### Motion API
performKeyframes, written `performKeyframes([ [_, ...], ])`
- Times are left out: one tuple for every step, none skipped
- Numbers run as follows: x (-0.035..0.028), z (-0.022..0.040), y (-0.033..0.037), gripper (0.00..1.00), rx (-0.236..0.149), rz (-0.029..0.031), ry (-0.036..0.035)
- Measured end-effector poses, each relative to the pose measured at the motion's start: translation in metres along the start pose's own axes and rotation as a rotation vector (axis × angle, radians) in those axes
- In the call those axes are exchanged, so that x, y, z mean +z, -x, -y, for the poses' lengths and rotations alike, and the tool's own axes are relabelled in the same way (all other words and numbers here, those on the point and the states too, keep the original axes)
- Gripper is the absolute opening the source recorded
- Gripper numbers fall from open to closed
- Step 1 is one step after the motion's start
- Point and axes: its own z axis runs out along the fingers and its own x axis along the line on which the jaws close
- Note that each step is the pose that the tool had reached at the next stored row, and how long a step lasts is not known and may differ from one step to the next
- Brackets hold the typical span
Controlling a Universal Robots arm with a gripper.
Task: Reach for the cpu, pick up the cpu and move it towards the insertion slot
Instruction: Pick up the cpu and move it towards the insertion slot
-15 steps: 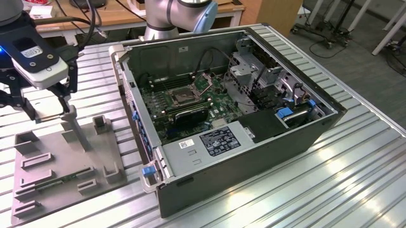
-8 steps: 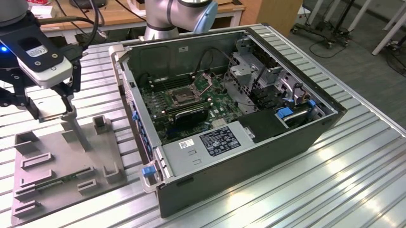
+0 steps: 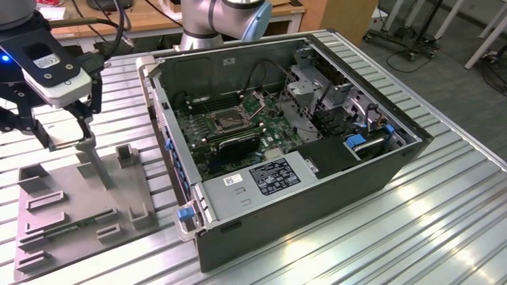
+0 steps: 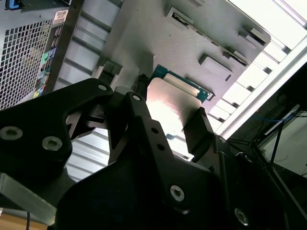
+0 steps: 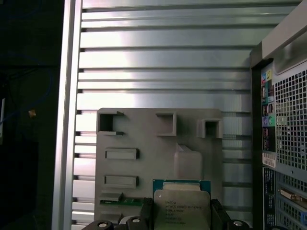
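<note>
My gripper [image 3: 65,138] hangs at the exterior view's left, over the back edge of the grey fixture tray [image 3: 47,243]. It is shut on the cpu [image 5: 181,206], a silvery square chip with a green rim. Dark fingers [image 5: 217,213] press on two opposite sides of the chip. In the second wrist view the cpu [image 4: 175,103] shows at a slant between the fingers, lifted off the tray. The insertion slot [image 3: 225,122], a silver-framed square socket with a dark centre, sits on the green board inside the open computer case [image 3: 317,196], well to the right of the gripper.
The grey tray carries raised blocks, a tall post [image 3: 92,165] just under the gripper, and a narrow green circuit strip [image 3: 75,225]. The case's near wall [image 3: 162,124] stands between tray and socket. Cables and drive cages crowd the case's right half. Everything rests on a slatted metal table [image 3: 443,202].
</note>
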Motion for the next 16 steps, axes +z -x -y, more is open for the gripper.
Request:
performKeyframes([
  [-0.0006,0.0,0.0001,0.55,0.0,0.0,0.0],
  [-0.0011,0.0,0.0002,0.55,0.0,0.0001,0.0001],
  [-0.0013,0.0,0.0003,0.55,0.0,0.0002,0.0001],
  [-0.0014,0.0,0.0006,0.55,0.0,0.0001,0.0001],
  [-0.0015,0.0,0.0012,0.55,0.0,0.0,0.0],
  [-0.0016,0.0,0.0018,0.55,0.0,-0.0001,0.0],
  [-0.0015,0.0,0.0024,0.55,0.0,0.0,0.0],
  [-0.0015,0.0,0.0031,0.55,0.0,-0.0001,-0.0001],
  [-0.0015,0.0,0.0038,0.55,0.0,0.0,0.0],
  [-0.0015,0.0,0.0047,0.55,0.0,0.0,0.0],
  [-0.0016,0.0,0.0054,0.55,0.0,-0.0001,0.0],
  [-0.0016,0.0,0.006,0.55,0.0,-0.0001,0.0],
  [-0.0016,0.0,0.0066,0.55,0.0,-0.0001,0.0],
  [-0.0016,0.0001,0.0072,0.55,0.0,-0.0001,-0.0001],
  [-0.0015,0.0,0.0074,0.55,0.0,0.0,0.0],
  [-0.0015,0.0001,0.0075,0.55,0.0,0.0001,0.0001],
])
